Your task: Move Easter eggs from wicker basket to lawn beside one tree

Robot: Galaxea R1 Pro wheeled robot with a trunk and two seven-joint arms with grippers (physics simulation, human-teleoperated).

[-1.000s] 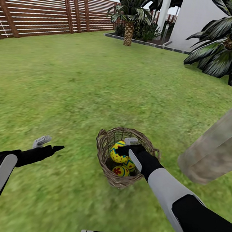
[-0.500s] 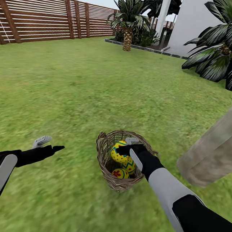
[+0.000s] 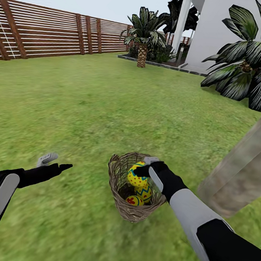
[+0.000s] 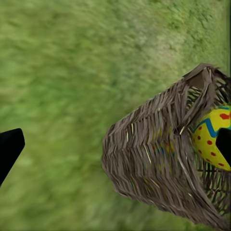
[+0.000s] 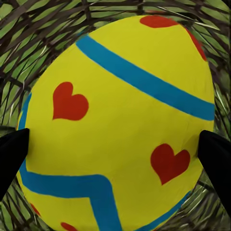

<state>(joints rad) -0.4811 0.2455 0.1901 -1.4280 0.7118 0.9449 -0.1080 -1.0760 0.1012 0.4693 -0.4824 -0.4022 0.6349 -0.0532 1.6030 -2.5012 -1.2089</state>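
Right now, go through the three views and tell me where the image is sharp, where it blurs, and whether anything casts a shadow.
Head view: fence and palms crisp, lawn smeared and mottled, no cast shadow beside the wicker basket. Left wrist view: grass heavily blurred, basket weave fairly sharp. Right wrist view: the heart-painted egg is sharp and evenly lit, without glare, between the right hand fingertips.

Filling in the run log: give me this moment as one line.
right end effector: shut on top egg | wicker basket: three eggs inside | left end effector: open, over lawn | tree trunk: right of basket
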